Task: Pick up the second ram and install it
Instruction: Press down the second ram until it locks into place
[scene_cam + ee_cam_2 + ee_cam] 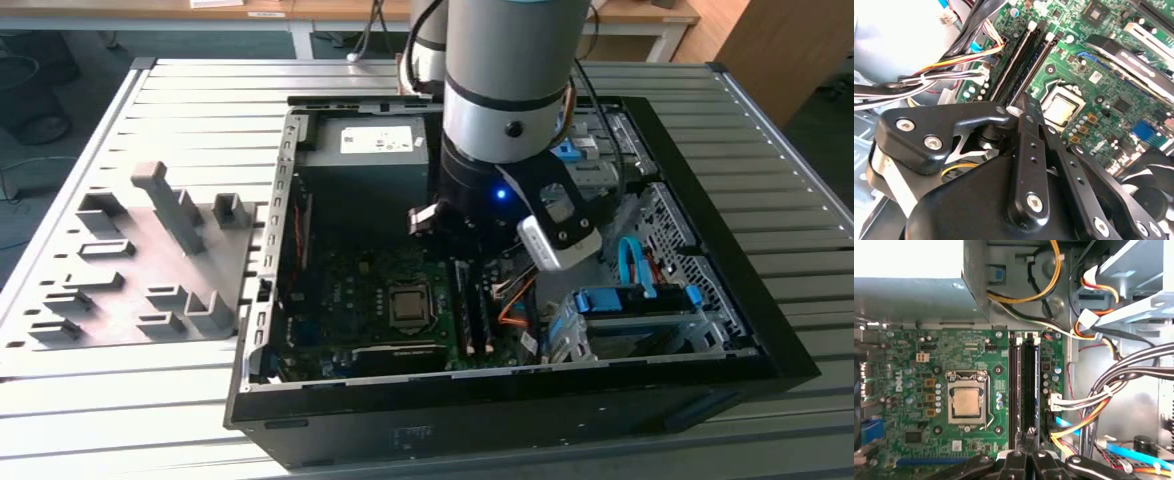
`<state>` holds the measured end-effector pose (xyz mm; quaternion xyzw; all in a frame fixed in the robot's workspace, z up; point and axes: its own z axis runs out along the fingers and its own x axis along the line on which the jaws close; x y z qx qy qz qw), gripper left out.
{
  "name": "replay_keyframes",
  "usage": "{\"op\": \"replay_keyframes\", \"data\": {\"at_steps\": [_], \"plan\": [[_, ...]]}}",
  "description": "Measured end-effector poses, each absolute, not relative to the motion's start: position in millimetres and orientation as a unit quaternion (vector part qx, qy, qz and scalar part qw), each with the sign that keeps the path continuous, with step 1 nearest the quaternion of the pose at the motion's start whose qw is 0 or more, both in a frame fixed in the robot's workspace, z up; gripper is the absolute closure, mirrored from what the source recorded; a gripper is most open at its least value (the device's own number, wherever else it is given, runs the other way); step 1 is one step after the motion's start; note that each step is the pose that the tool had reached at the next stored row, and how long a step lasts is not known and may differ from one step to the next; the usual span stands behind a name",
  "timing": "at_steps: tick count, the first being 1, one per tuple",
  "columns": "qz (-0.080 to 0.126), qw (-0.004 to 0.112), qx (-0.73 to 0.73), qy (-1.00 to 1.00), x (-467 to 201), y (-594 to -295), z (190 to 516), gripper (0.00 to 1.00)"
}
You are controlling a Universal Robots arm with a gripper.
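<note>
Gripper, black and 2-fingered, hangs low inside the open computer case, its fingers drawn together with no gap between the tips. They pinch nothing that can be made out; the tips sit at the near end of the 2 long black plastic memory slots.

The second ram, a thin dark board, appears to stand on edge in the slot farther from the square silver CPU socket; whether it is fully latched cannot be told.

As a judgement, the stick is light and stiff yet fragile. It is best taken by its bare long edges or pressed on the top edge, never on the chips.

Its long axis follows the slots, parallel to the socket's side, pointing from the fingertips across the green motherboard towards the grey metal wall beyond. Bundled coloured cables lie beside the slots.
</note>
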<state>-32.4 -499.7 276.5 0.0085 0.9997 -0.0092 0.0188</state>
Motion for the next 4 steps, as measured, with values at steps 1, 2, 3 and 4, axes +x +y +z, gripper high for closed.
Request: {"op": "replay_keyframes", "data": {"at_steps": [1,2,3,4], "plan": [[-0.009,0.019,0.009,1.000,-32.3,-499.7,276.5,0.90],[-0.009,0.019,0.009,1.000,-32.3,-499.7,276.5,0.90],[-0.009,0.019,0.009,1.000,-32.3,-499.7,276.5,0.90],[-0.009,0.019,0.009,1.000,-32.4,-499.7,276.6,0.90]]}}
